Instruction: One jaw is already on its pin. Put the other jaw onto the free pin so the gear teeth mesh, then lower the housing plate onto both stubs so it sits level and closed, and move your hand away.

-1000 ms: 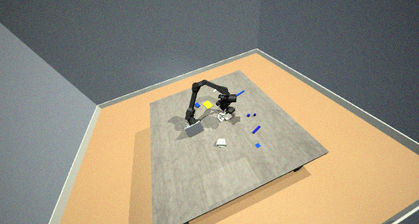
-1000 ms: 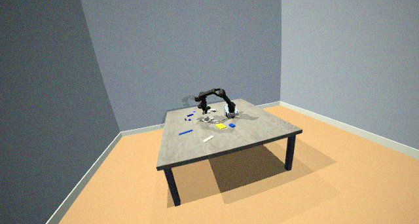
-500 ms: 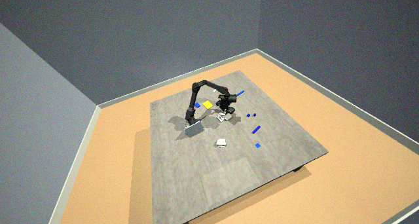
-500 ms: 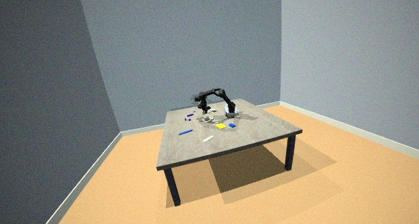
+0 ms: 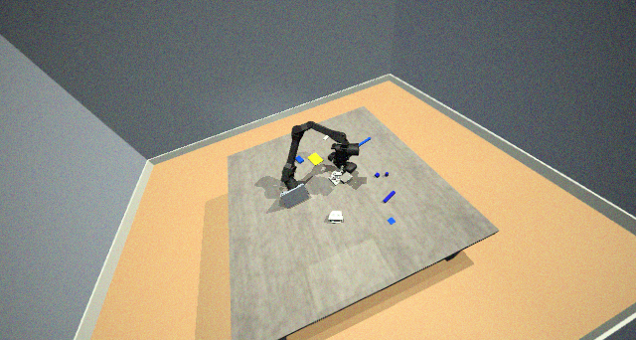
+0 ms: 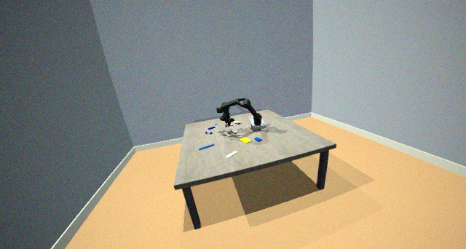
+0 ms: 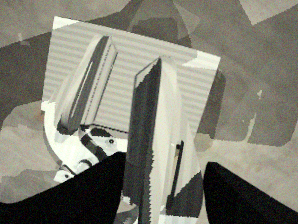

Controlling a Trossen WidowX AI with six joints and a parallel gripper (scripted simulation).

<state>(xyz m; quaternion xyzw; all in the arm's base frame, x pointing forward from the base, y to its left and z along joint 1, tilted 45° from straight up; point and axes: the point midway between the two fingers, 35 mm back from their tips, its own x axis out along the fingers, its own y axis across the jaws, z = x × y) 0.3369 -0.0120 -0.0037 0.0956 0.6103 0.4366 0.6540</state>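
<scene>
My gripper (image 5: 344, 169) (image 6: 227, 125) (image 7: 165, 167) is shut on a long white jaw (image 7: 172, 115), with a dark fingertip on each side of it. The held jaw points up the wrist view, above the white gripper base (image 5: 335, 179) (image 6: 231, 133). The other white jaw (image 7: 83, 92) stands to the left of the held one, over the base and a pale ribbed square (image 7: 125, 62). The free pin and the gear teeth cannot be told apart beneath the jaws. A white block-like part (image 5: 336, 216) (image 6: 237, 122), perhaps the housing plate, lies apart on the table.
A yellow square (image 5: 315, 158) (image 6: 245, 140) and a blue block (image 5: 299, 159) (image 6: 258, 139) lie near the arm. A blue rod (image 5: 365, 141) (image 6: 207, 147), a dark blue bar (image 5: 389, 197), two small blue pieces and a blue square (image 5: 392, 221) lie around the work. A white strip (image 6: 231, 154) lies nearer the exterior camera.
</scene>
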